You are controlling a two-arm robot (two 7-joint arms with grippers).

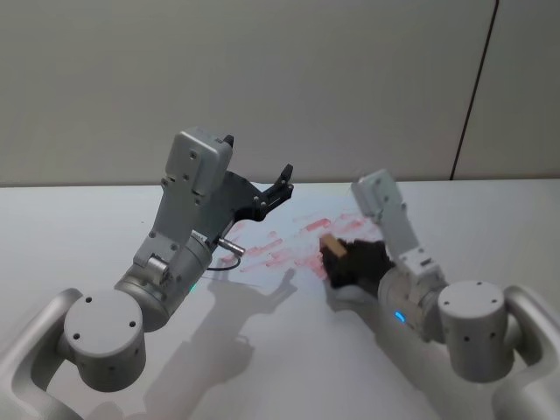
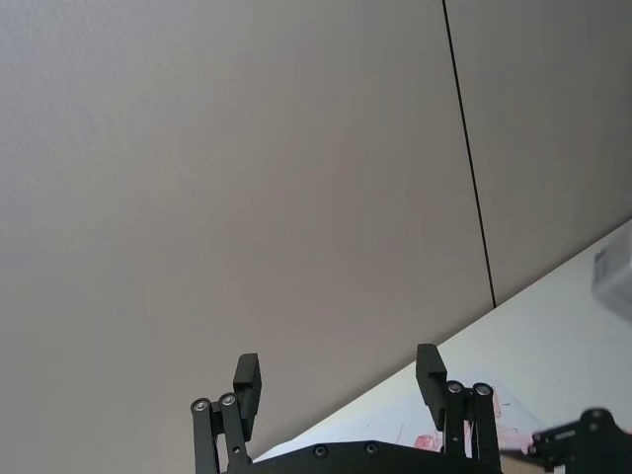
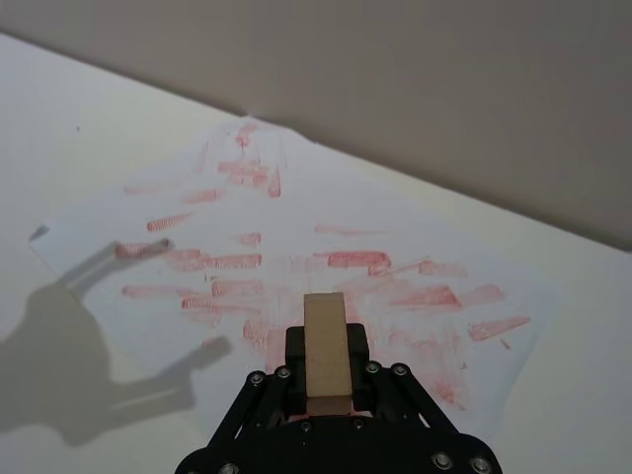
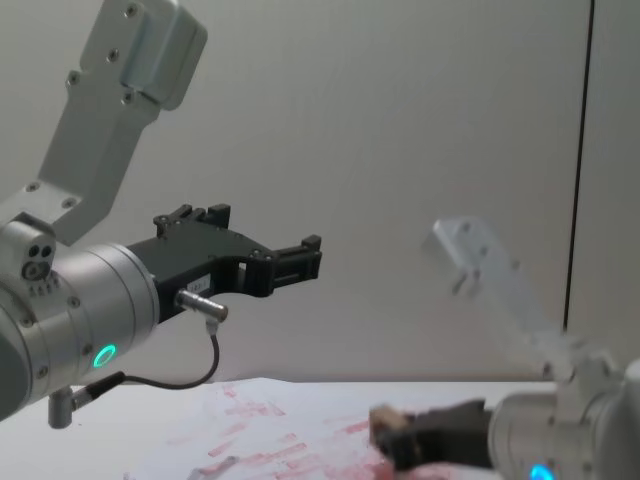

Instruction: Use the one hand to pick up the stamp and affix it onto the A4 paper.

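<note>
Right wrist view: I am clamping the stamp (image 3: 326,336) in my right gripper (image 3: 326,380), its long axis pointing forward over the A4 paper (image 3: 296,232) close below. My left gripper (image 2: 339,367) is idling raised, fingers spread.

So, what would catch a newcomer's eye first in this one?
First, the white paper in the middle of the table, smeared all over with red marks. The right gripper is shut on a small wooden stamp low at the paper's right side, while the left gripper hangs raised above the paper's left, fingers open and empty.
</note>
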